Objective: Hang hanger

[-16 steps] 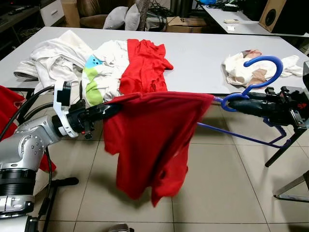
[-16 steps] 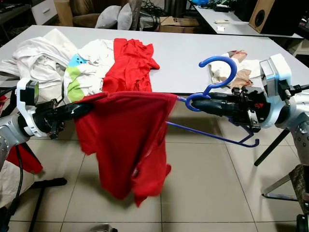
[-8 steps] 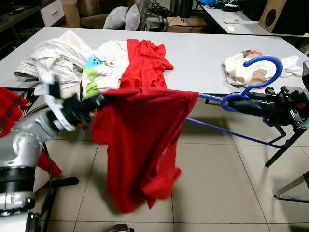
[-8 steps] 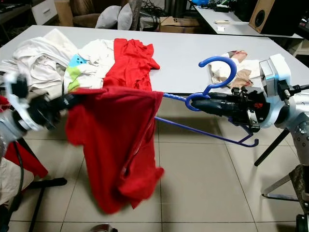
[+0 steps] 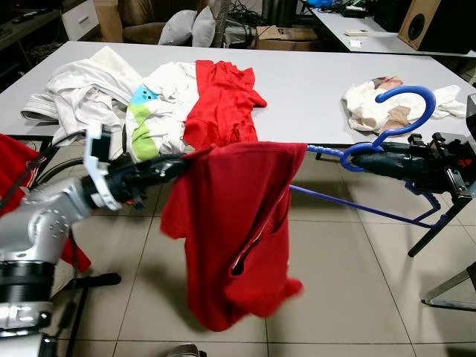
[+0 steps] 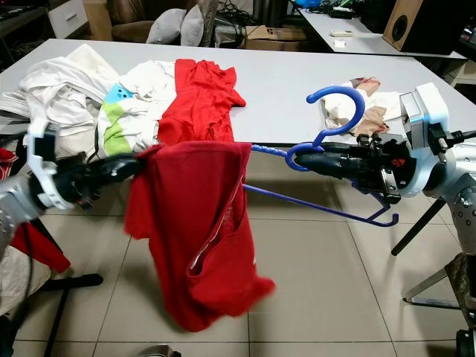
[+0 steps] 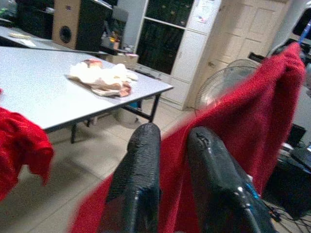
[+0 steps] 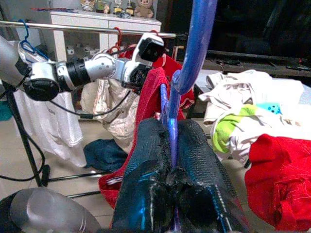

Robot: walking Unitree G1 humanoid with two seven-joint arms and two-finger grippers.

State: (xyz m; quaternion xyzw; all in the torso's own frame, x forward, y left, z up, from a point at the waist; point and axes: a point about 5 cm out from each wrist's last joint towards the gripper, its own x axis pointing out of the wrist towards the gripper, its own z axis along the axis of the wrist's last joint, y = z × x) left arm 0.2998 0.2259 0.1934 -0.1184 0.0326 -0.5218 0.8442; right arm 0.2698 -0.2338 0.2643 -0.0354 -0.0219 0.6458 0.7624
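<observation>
A blue plastic hanger (image 5: 401, 104) is held level in front of the table, and my right gripper (image 5: 358, 158) is shut on its neck just below the hook. In the right wrist view the blue hanger (image 8: 194, 43) runs between the pinched fingers (image 8: 146, 155). A red shirt (image 5: 238, 223) hangs bunched over the hanger's left arm and droops toward the floor. My left gripper (image 5: 175, 165) is shut on the shirt's upper left edge. In the left wrist view red cloth (image 7: 252, 111) lies between and beyond the black fingers (image 7: 138, 174).
The grey table (image 5: 312, 82) behind carries white clothes (image 5: 82, 89), another red garment (image 5: 223, 93) and a beige cloth (image 5: 372, 100). A metal clothes rail (image 8: 87, 27) with hung garments stands to my left. Tiled floor (image 5: 357, 282) lies below.
My left gripper pulled the shirt to the left, then came back right. The shirt now hangs narrower and swings, with more of the blue bar bare. The right gripper has not moved.
</observation>
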